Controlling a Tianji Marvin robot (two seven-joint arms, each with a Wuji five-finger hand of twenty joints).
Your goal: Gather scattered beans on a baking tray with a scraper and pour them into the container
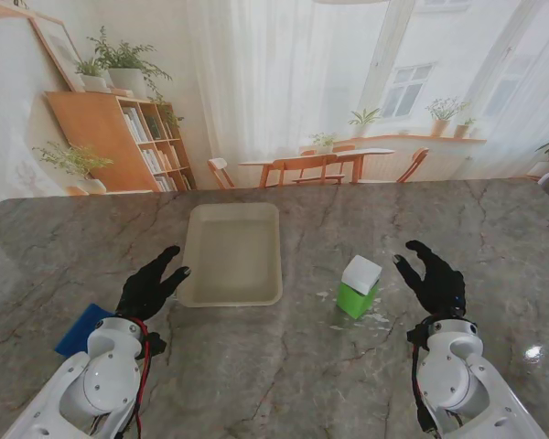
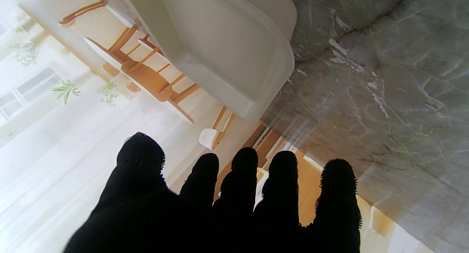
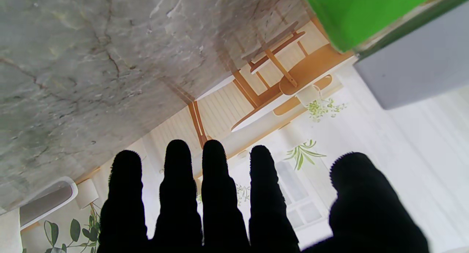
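Stand view: both black-gloved hands hover empty over the marble table [image 1: 284, 366], either side of the baking tray and the container.

The cream baking tray [image 1: 231, 254] lies flat near the middle of the table, its long side running away from me; any beans on it are too small to make out. The left hand [image 1: 151, 285] is just beside the tray's near left corner, fingers spread and grasping nothing, which the left wrist view [image 2: 234, 201] confirms. A blue scraper [image 1: 80, 329] lies flat on the table beside the left wrist. The green container [image 1: 357, 294] with a white top stands right of the tray, with pale specks scattered at its base. The right hand [image 1: 433, 279] is near the container's right, apart from it, fingers spread and released, as the right wrist view [image 3: 234, 205] shows.
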